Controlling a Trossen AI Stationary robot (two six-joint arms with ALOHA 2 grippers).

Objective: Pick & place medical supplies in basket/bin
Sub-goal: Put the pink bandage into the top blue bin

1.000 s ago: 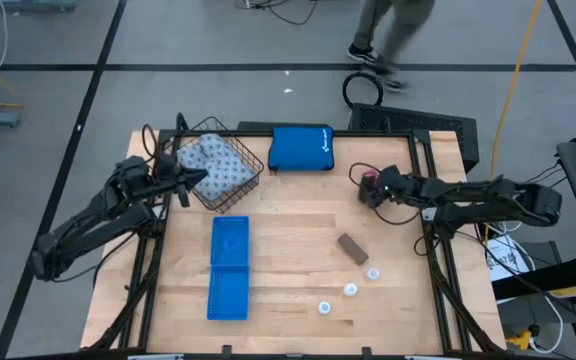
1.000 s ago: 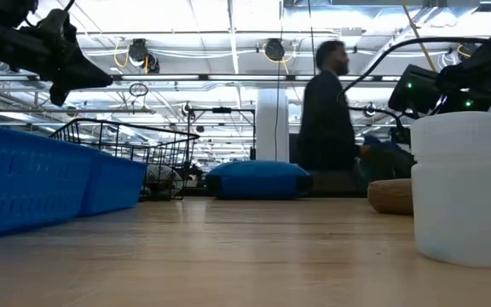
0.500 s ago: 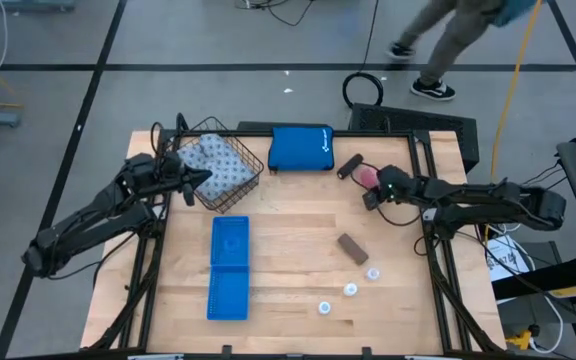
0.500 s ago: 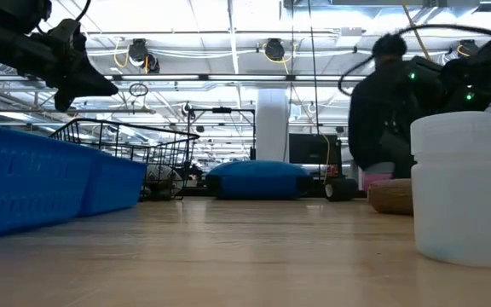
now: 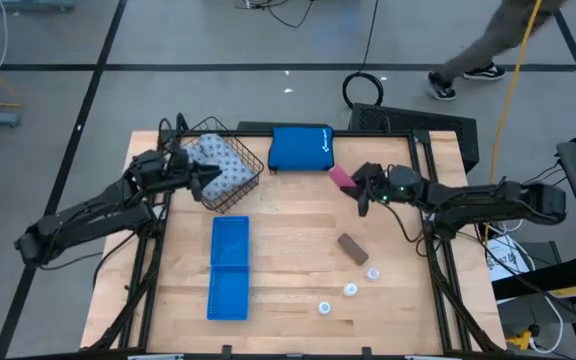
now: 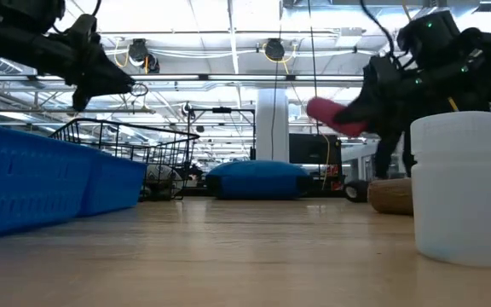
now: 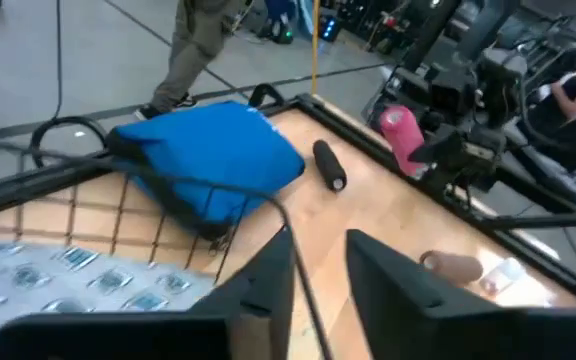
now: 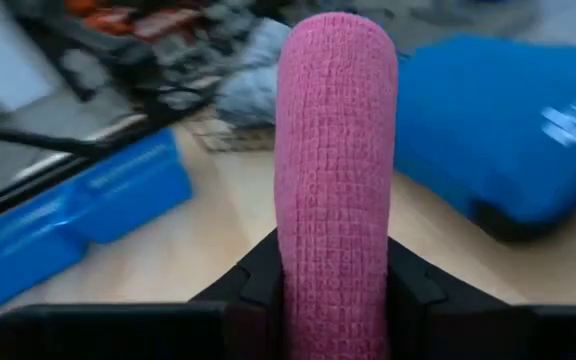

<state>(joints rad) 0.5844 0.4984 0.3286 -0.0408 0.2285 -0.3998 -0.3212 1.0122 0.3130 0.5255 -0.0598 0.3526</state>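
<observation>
My right gripper hangs above the table right of the blue zip pouch, shut on a pink roll. In the low view the pink roll is well above the tabletop. A pale patterned fabric pack lies in the dark wire basket. My left gripper hovers over that basket's left side, its fingers a little open and empty. On the table lie a brown roll and three white discs. The blue two-compartment tray lies near the middle. My right gripper pinches the pink roll by one end between its two fingers. The fingers come roughly level from the table's right and lie along the roll. The rest of the roll sticks out past the fingertips, lifted clear of the table.
A bright blue zip pouch lies at the far edge with a small black cylinder beside it. A person's legs pass beyond the table. One white container stands close in the low view. Bare wood lies between tray and brown roll.
My right gripper has lifted the pink roll clear of the table and carried it toward the table's left, nearer the pouch. My left gripper has shifted a little toward the right, over the basket. The person has walked on beyond the table.
</observation>
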